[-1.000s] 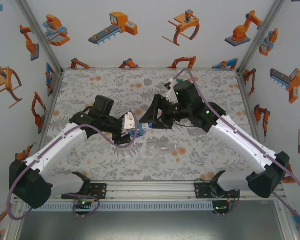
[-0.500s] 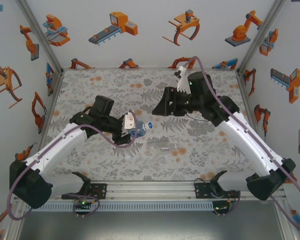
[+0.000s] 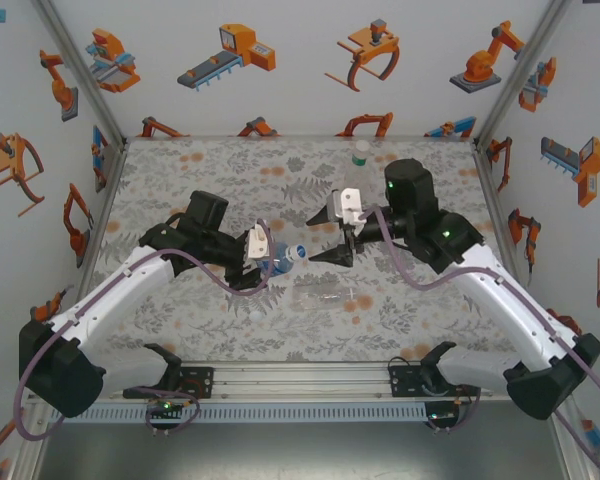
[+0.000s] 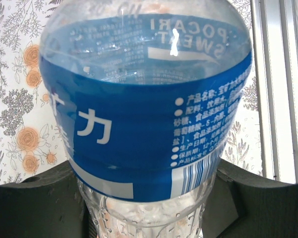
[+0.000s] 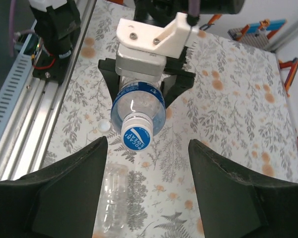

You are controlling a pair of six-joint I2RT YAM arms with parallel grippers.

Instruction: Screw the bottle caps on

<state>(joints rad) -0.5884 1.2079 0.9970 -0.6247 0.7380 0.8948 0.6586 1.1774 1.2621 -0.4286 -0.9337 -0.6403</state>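
My left gripper [image 3: 265, 255] is shut on the blue-labelled bottle [image 3: 280, 260], holding it on its side above the mat with its neck pointing right. In the left wrist view the bottle [image 4: 149, 124] sits between the dark fingers [image 4: 30, 198]. A white cap with a blue top [image 5: 137, 135] sits on its neck. My right gripper [image 5: 149, 148] is open, its fingers [image 5: 64, 188] spread either side just in front of that cap, not touching it; from above, that gripper [image 3: 323, 240] faces the neck. A loose white cap [image 5: 105, 126] lies on the mat.
A clear unlabelled bottle [image 3: 325, 295] lies on its side on the mat in front of the grippers. A pale bottle with a green cap [image 3: 360, 152] stands upright at the back. The metal rail [image 3: 300, 380] runs along the near edge.
The right arm pulled back from the bottle's neck to the rear right, then came forward again and now faces the cap with open jaws. The left arm and its bottle have stayed put.
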